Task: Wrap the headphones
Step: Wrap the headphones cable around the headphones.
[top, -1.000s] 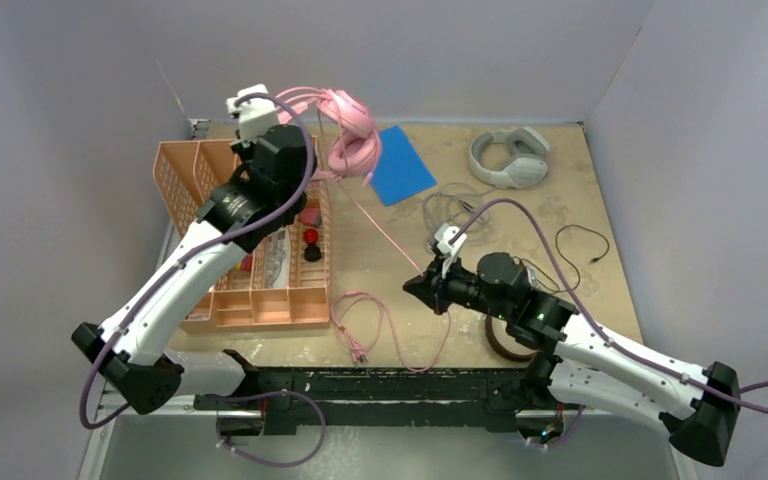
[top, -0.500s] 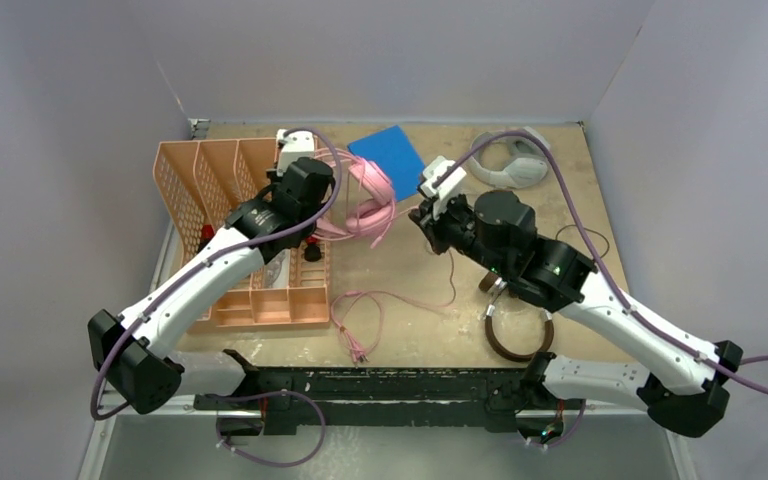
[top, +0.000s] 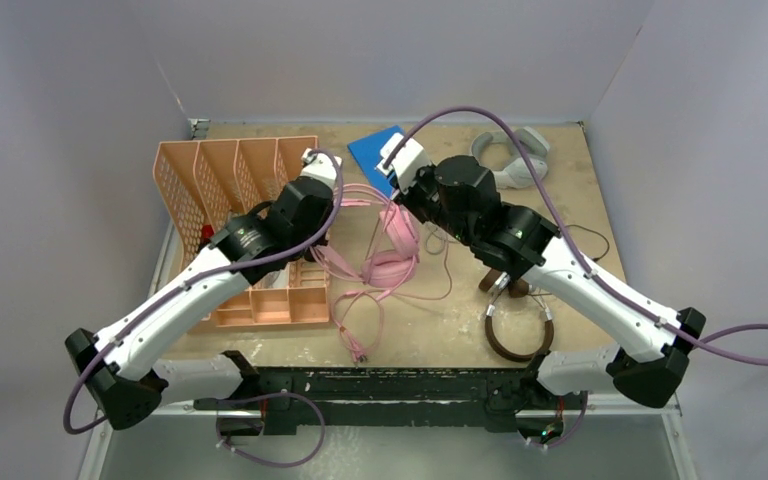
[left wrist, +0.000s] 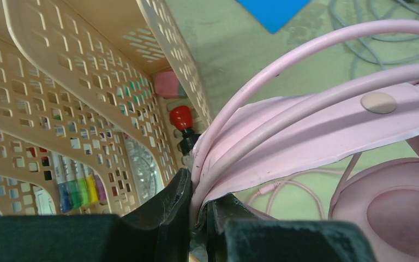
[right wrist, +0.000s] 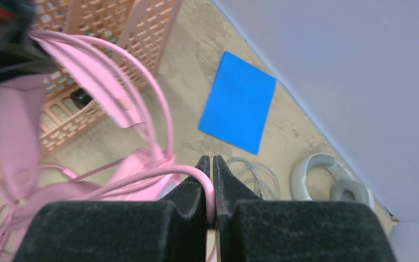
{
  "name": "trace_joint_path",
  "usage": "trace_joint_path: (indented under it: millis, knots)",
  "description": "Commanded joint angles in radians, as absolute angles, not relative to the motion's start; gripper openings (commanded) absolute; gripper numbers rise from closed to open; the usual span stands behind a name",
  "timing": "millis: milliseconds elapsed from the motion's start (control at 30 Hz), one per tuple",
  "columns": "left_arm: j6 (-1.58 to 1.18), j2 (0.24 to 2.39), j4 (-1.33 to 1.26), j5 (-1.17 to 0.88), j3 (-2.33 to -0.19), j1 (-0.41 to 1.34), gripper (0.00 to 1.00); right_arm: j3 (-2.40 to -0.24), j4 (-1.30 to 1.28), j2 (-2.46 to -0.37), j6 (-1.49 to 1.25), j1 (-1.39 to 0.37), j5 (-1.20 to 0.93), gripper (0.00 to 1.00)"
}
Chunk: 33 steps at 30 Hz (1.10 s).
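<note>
Both pincers clenched on the pink set: L on the band, R on the cable.
L gripper, bottom centre of its wrist cam, has jaws nipped tight on the band edge plus cable strands of the pink headset. R gripper is pinched shut on a loop of pink cable. In top view I see that headset strung btwn the two at frame centre, earcups low; can't tell if they touch the table. Cable tail trails to lower centre. Orange organiser sits at left, just beside L wrist. Blue card upper centre, partly behind R wrist. Grey headset upper right. Brown headset lower right, beside R arm.
</note>
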<state>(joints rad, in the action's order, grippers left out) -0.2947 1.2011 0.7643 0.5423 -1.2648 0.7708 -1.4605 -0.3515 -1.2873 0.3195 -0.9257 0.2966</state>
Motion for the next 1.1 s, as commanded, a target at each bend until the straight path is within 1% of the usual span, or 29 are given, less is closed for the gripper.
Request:
trace_joint_path:
  millis: [0,133,233,300,533,667,867,1067]
  knots:
    - [-0.265,1.092,0.738,0.393,-1.269,0.773,0.0,-1.494,-0.26,-1.268,0.371,-0.859,0.281,0.05]
    - [-0.243,1.028,0.728,0.303,-1.24,0.774,0.0,-1.45,-0.23,-1.245,0.326,-0.761,0.142,0.06]
    - [-0.255,1.013,0.72,0.277,-1.238,0.773,0.0,-1.404,-0.189,-1.227,0.321,-0.751,0.081,0.08]
    - [-0.264,1.009,0.709,0.231,-1.238,0.773,0.0,-1.386,-0.174,-1.227,0.319,-0.749,0.036,0.11]
    - [-0.31,0.955,0.637,0.11,-1.231,0.774,0.0,-1.346,-0.147,-1.235,0.288,-0.727,-0.066,0.16]
    - [-0.35,0.927,0.594,0.04,-1.229,0.773,0.0,-1.273,-0.062,-1.208,0.225,-0.683,-0.149,0.18]
    - [-0.45,0.895,0.515,-0.029,-1.221,0.774,0.0,-1.161,0.106,-1.198,0.081,-0.632,-0.292,0.18]
    - [-0.574,0.878,0.44,-0.024,-1.22,0.773,0.0,-1.06,0.279,-1.22,-0.056,-0.624,-0.318,0.2]
